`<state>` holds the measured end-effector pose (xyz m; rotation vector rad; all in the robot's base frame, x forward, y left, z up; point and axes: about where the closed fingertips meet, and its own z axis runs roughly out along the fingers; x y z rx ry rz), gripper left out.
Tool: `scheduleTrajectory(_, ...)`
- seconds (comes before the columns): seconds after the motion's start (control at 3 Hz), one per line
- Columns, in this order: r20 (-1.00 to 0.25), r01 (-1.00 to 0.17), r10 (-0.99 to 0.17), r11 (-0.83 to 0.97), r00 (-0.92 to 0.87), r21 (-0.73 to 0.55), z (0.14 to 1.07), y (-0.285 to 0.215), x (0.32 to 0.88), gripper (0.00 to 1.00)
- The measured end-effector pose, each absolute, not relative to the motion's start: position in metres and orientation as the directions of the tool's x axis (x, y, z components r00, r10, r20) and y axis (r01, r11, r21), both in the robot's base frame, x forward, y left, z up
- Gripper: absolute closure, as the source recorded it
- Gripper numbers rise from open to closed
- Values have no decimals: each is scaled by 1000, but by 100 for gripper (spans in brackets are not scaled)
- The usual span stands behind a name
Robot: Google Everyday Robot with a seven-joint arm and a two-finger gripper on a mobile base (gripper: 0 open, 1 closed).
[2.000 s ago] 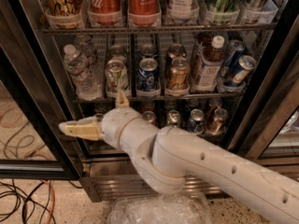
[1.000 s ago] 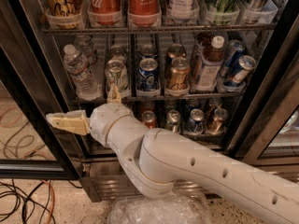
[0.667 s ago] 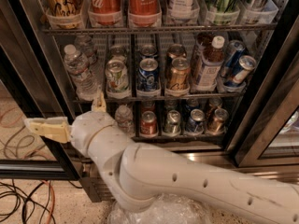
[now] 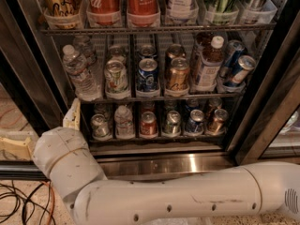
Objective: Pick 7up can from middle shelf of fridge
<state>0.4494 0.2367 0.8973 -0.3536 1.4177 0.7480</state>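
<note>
While 7up can (image 4: 116, 76) stands shelved, hand (image 4: 37, 124) below-left.

Speckled beige floor (image 4: 281, 218) is showing along the bottom edge, with black and orange cables (image 4: 28, 203) lying loose across its left corner. More pale floor is showing at the left edge, an orange cord (image 4: 9, 114) curling over it. Cream gripper (image 4: 40, 124) is hanging low left above that corner, fingers spread.

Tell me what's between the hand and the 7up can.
Camera view: the hand, low left, is open; the water bottle and the middle shelf's front rail lie between it and the 7up can.
</note>
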Motion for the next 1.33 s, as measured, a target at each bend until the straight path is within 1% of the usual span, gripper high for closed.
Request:
scheduleTrajectory(0.33, -978, -609, 210, 774, -8, 171, 888, 248, 425, 0)
scheduleTrajectory(0.67, -975, -490, 190, 843, -113, 221, 848, 231, 419, 0)
scheduleTrajectory(1.0, -970, -404, 200, 883, -140, 241, 838, 211, 427, 0)
scheduleTrajectory(1.33, -970, -400, 199, 885, -138, 239, 838, 211, 427, 0)
